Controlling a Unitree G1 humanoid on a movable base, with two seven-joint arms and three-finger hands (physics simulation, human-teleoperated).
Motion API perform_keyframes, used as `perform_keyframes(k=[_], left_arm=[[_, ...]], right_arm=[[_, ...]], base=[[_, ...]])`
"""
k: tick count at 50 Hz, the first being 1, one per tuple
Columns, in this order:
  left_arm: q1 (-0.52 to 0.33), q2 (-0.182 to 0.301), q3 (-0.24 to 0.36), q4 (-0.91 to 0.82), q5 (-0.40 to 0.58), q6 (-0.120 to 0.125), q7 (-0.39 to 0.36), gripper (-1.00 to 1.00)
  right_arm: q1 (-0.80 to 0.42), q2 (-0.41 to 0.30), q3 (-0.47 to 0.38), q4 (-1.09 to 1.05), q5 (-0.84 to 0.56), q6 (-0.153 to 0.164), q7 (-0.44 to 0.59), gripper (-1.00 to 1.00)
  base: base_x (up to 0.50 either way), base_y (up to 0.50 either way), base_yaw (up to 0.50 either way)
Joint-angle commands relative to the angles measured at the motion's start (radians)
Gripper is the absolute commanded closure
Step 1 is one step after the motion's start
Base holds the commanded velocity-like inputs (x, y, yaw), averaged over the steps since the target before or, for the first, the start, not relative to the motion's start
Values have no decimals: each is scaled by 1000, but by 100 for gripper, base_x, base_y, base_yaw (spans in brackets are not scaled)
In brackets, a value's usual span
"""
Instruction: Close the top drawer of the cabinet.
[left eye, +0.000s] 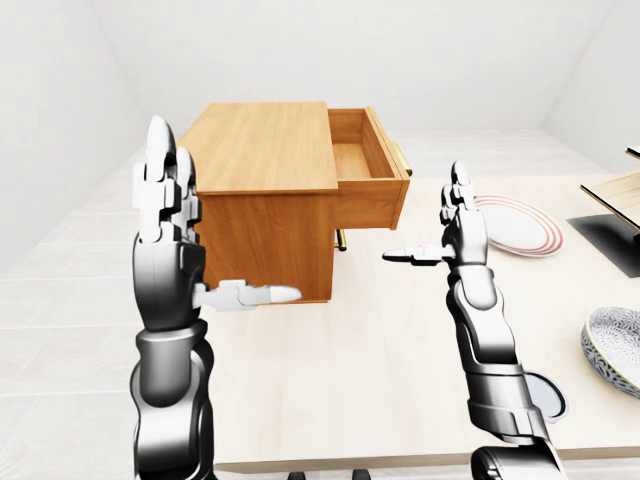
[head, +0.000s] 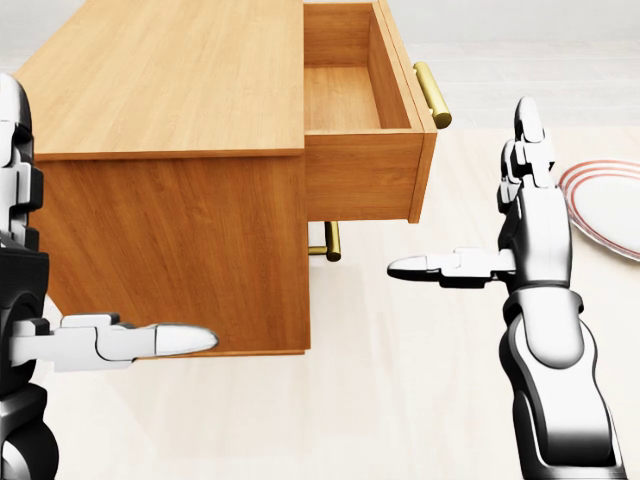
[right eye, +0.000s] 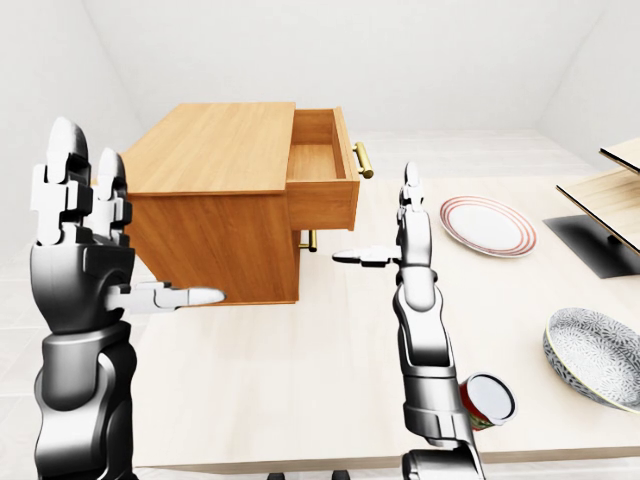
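Note:
A wooden cabinet (head: 170, 90) stands on the light table (head: 400, 400). Its top drawer (head: 355, 100) is pulled out toward the right of the head view and is empty, with a brass bar handle (head: 432, 94) on its front. A lower drawer's brass handle (head: 332, 241) shows beneath it. My right hand (head: 470, 195) is open, fingers up and thumb pointing left, and stands apart to the right of the drawer front, slightly below the handle. My left hand (left eye: 215, 225) is open at the view's left, beside the cabinet's near side, touching nothing.
A red-rimmed white plate (left eye: 515, 224) lies to the right of my right hand. A patterned bowl (left eye: 615, 345) and a can (right eye: 487, 400) sit near the table's right and bottom edges. A dark stand with a wooden board (left eye: 610, 230) is at the far right.

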Motion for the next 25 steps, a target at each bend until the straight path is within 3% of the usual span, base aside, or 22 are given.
perform_keyframes(k=[1, 2, 3, 6, 18, 25], left_arm=[[2, 17, -10, -27, 18, 0, -7, -100], [4, 37, -36, -25, 38, 0, -29, -100], [10, 25, -42, -41, 33, 0, -35, -100], [17, -9, -25, -40, 3, 0, -34, -100], [45, -9, -21, 7, 11, 0, -17, -100], [42, -10, -16, 24, 8, 0, -15, -100]], right_arm=[[-41, 9, 20, 68, -7, 0, -6, -100], [-43, 10, 20, 77, -8, 0, -7, -100], [-46, 10, 21, 80, -8, 0, -7, -100], [-51, 12, 22, 84, -7, 0, -9, -100], [-82, 22, 36, 143, -11, 0, -17, -100], [-72, 29, 36, 62, 14, 0, -3, -100]], base=[[0, 0, 0], [0, 0, 0], [0, 0, 0], [0, 0, 0], [0, 0, 0], [0, 0, 0]])
